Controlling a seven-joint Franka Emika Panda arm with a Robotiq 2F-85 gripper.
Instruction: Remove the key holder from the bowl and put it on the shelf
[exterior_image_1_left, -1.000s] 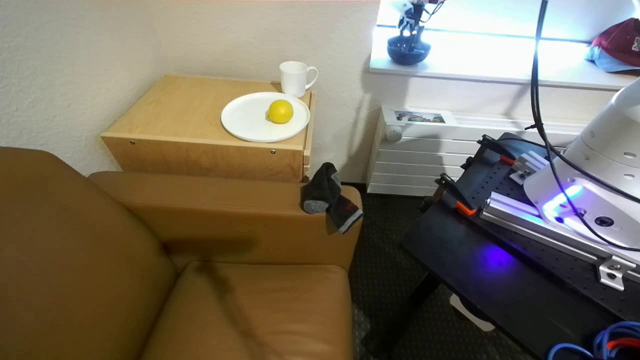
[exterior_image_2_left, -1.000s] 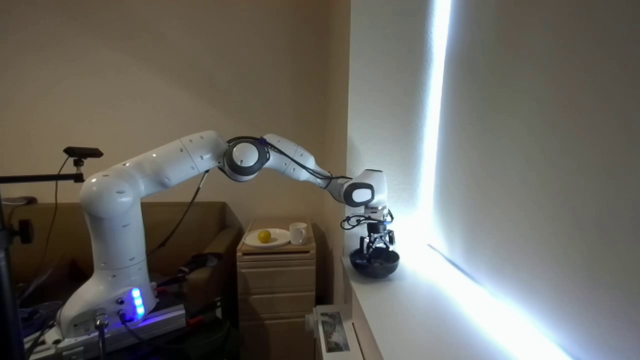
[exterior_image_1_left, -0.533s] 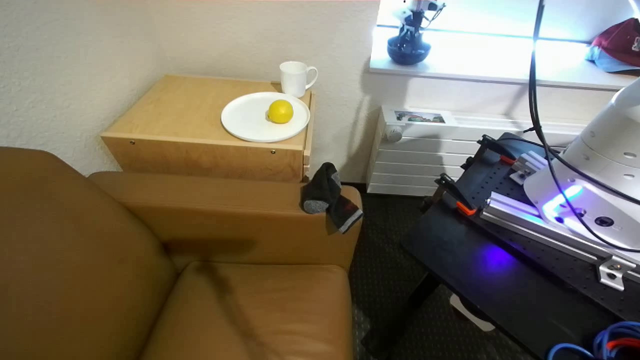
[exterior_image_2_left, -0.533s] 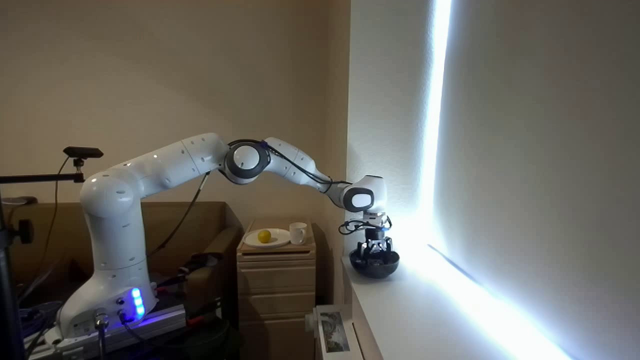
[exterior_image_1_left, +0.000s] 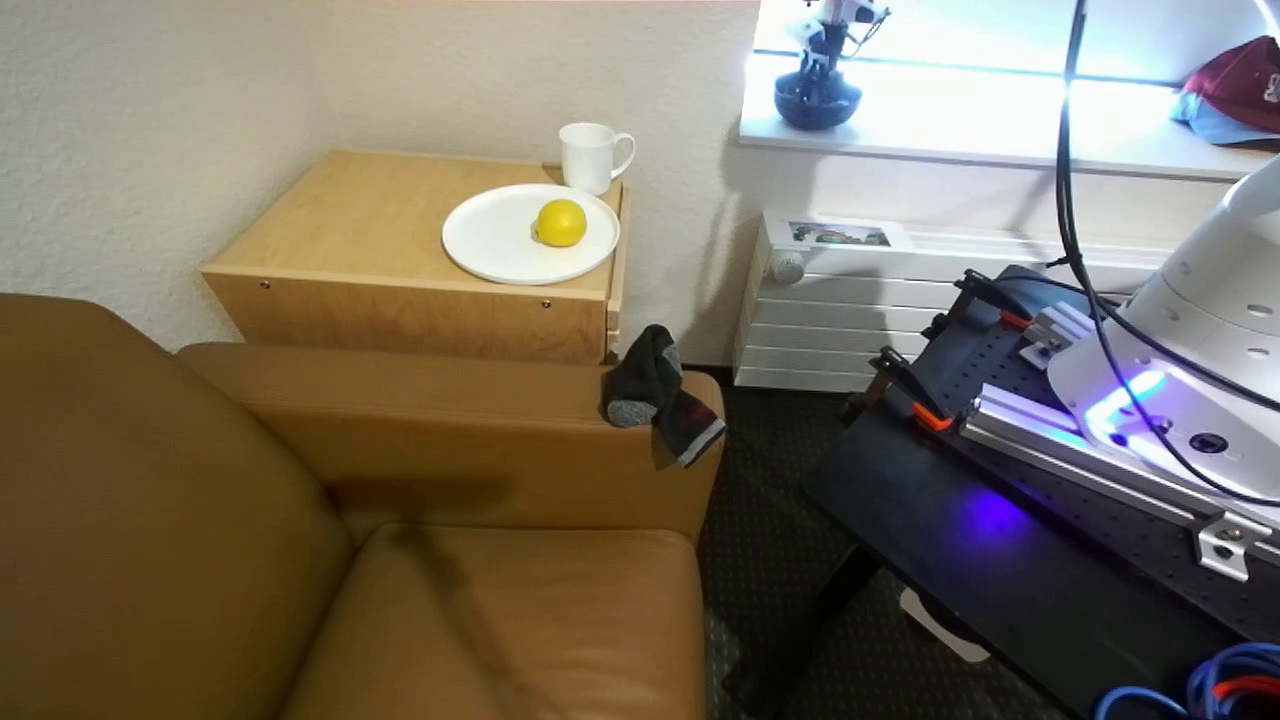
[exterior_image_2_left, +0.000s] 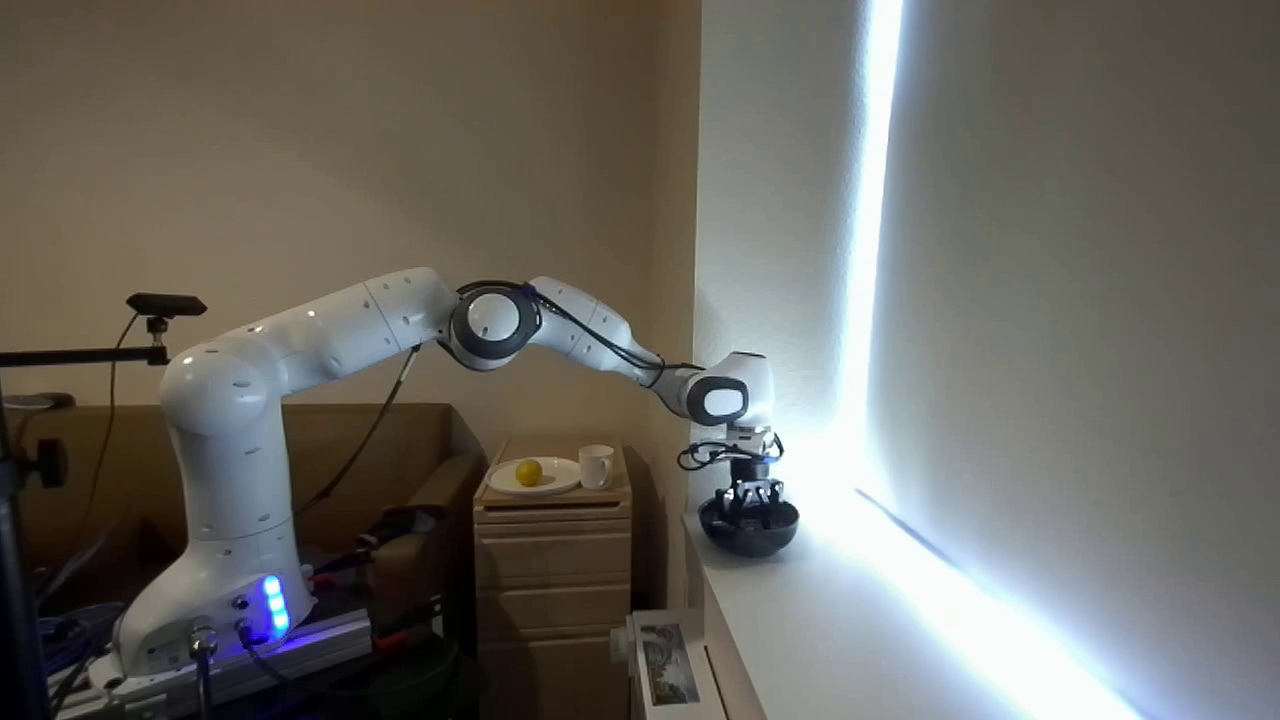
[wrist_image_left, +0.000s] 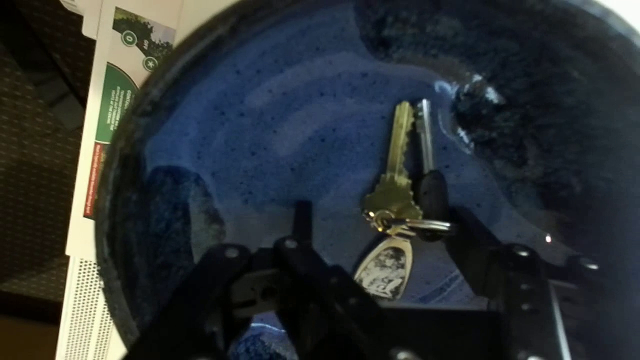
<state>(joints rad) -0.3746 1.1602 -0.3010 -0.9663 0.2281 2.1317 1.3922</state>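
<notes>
The bowl (wrist_image_left: 300, 100) is round, glazed blue inside with dark patches, and looks dark in both exterior views (exterior_image_1_left: 815, 112) (exterior_image_2_left: 748, 542). It stands on the white shelf (exterior_image_2_left: 850, 625), near one end of it. The key holder (wrist_image_left: 385, 270), an oval silver tag on a ring with a brass key and a black-headed key, lies on the bowl's floor in the wrist view. My gripper (wrist_image_left: 378, 219) is open and reaches down into the bowl. Its fingers are on either side of the key ring, the right one very close to the black-headed key; whether they touch is unclear.
A red cap (exterior_image_1_left: 1235, 90) lies farther along the shelf. A radiator (exterior_image_1_left: 850, 300) with a picture card is below it. A wooden side table (exterior_image_1_left: 400, 220) bears a white plate (exterior_image_1_left: 480, 240) with a yellow fruit, and a white mug (exterior_image_1_left: 588, 160). The bowl's rim (wrist_image_left: 117, 165) surrounds my fingers.
My gripper has moved down, deeper into the bowl, over the last second; in the last half second it hardly moves. The bowl has not moved.
</notes>
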